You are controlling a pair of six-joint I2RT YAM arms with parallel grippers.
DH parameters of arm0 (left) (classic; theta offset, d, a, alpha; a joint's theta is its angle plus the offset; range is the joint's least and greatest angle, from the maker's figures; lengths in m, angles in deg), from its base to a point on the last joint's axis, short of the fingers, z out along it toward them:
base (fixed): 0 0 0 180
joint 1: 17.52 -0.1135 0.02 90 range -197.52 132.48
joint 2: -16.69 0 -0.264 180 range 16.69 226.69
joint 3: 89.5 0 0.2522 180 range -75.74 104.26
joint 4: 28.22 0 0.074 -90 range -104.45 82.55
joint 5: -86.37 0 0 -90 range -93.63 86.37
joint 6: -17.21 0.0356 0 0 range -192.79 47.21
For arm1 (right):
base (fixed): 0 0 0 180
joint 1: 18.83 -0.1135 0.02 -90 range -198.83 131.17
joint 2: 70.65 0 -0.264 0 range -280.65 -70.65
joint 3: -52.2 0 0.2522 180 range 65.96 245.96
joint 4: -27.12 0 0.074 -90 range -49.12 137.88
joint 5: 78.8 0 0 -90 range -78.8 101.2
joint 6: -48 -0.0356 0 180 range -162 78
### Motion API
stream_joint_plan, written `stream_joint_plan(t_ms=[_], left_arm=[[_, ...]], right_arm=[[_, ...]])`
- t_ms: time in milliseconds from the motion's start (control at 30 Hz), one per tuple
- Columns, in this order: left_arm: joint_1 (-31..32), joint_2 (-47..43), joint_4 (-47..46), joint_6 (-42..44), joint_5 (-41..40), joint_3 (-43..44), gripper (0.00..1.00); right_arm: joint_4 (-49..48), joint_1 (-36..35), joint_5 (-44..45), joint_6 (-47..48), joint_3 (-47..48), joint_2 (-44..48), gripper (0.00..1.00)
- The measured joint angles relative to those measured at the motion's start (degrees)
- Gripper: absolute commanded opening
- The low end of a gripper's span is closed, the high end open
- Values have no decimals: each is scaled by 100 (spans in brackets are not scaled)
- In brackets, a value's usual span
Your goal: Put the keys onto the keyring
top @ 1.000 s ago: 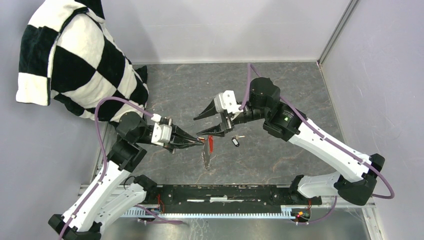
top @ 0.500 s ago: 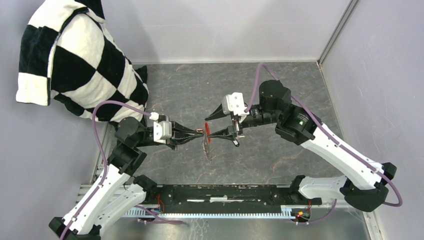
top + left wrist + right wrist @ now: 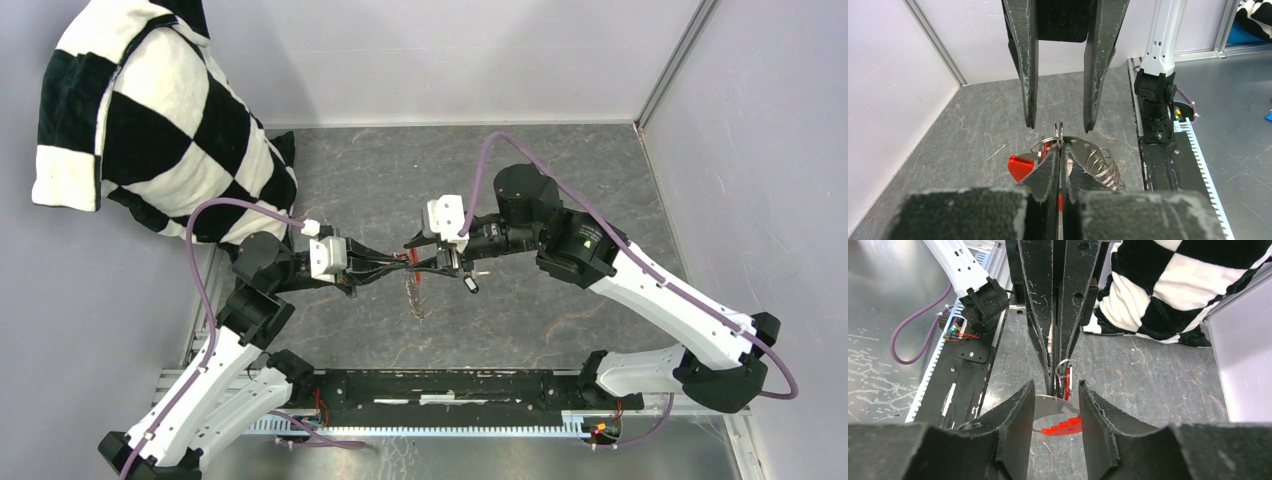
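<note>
The left gripper [image 3: 1059,152] was clamped shut on the keyring [image 3: 1060,132], held above the table [image 3: 560,300]. The right gripper [image 3: 1060,126] was about a third open, closing on the keyring. The keyring looked light, stiff and slippery (thin wire). 1 black-headed key [image 3: 470,285] lay nearby, best pinched by its head.

Robotics lab test cell, not a home or shop. Evidence: left arm [image 3: 215,365] & right arm [image 3: 660,300], white w/ black joints, bolted to a black base rail [image 3: 450,385] at near edge of a grey stone-patterned table [image 3: 560,170]. Plain pale wall panels [image 3: 450,60] enclose it, w/ an aluminium corner post [image 3: 675,65] far right. Black-and-white checkered cloth [image 3: 160,110] draped far left.
</note>
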Motion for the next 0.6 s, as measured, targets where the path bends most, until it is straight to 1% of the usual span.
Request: stream_joint_plan(t_ms=[367,600], left_arm=[[0,15,11,0,0,0,2],[0,15,11,0,17,0,2]], right_arm=[[44,-46,304,188,35,-81,25],[72,-50,310,236,35,-81,25]])
